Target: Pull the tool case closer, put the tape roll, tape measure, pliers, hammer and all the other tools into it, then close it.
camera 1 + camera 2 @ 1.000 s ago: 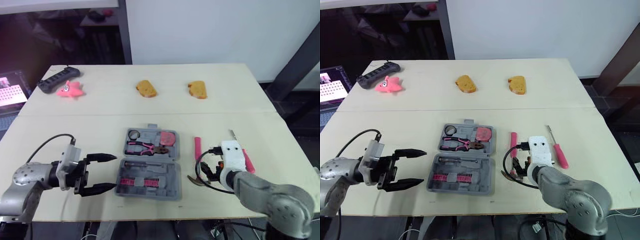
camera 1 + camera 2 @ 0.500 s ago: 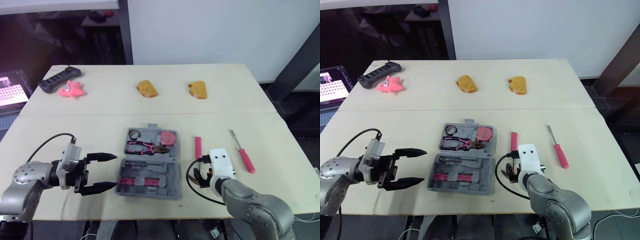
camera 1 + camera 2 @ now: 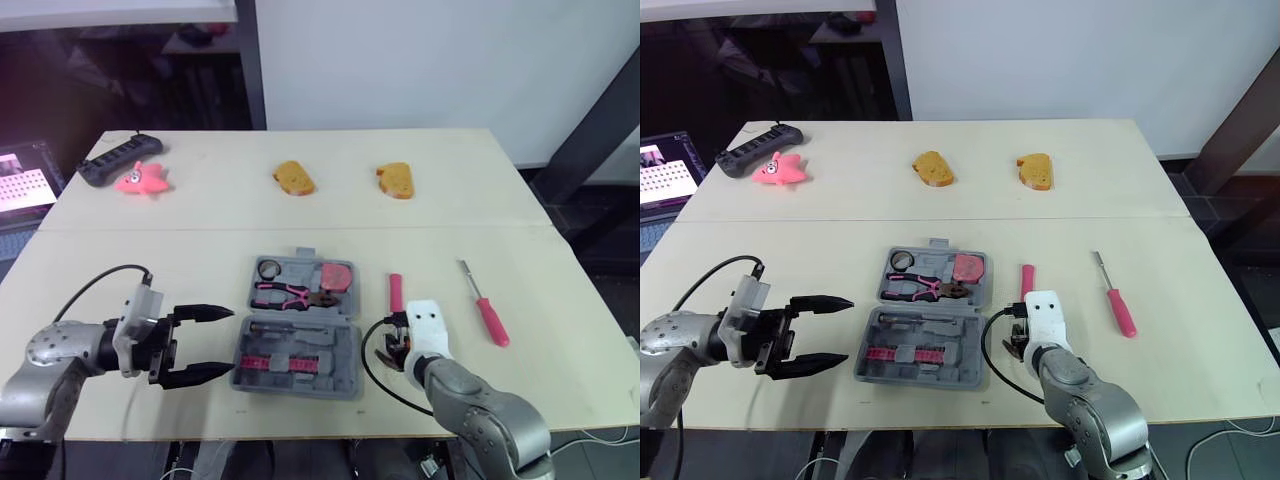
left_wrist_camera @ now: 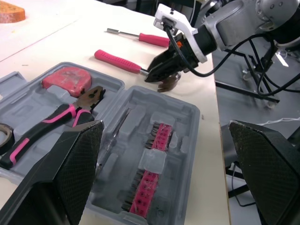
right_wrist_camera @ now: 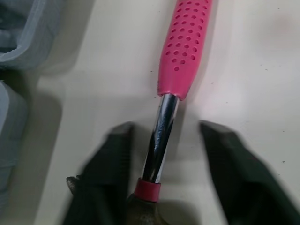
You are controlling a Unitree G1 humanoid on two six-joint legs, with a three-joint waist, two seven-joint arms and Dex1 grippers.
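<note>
right wrist view first: my right gripper (image 5: 165, 127) has its two black fingers (image 5: 112, 168) spread apart, one on each side of the hammer (image 5: 185, 51), straddling the bare metal shaft right by the head. there's a visible gap on both sides, so nothing's clamped. the pink dotted handle points away from me, and the grey edge of the tool case (image 3: 342, 352) is close by on one side.

from the head camera, the hammer lies on the table (image 3: 180, 250) just right of the case, handle toward the far side. further right, well apart from it, is a pink-handled screwdriver (image 3: 487, 312).

my left gripper (image 3: 229, 343) is wide open too, holding nothing, fingertips pointing at the left edge of the case and just beside it.

the case lies open and flat. the far half holds the tape roll (image 3: 268, 268), the pliers (image 3: 285, 293) and the pink tape measure (image 3: 337, 274). the near half has a row of pink bits (image 3: 276, 362) and a thin metal tool in a slot above them, can't tell what that one is.

far side of the table: a brownish bread-looking piece (image 3: 292, 177), a second piece (image 3: 395, 180) to its right, and off at the left a pink star toy (image 3: 140, 181) right next to a black power strip (image 3: 118, 160).
</note>
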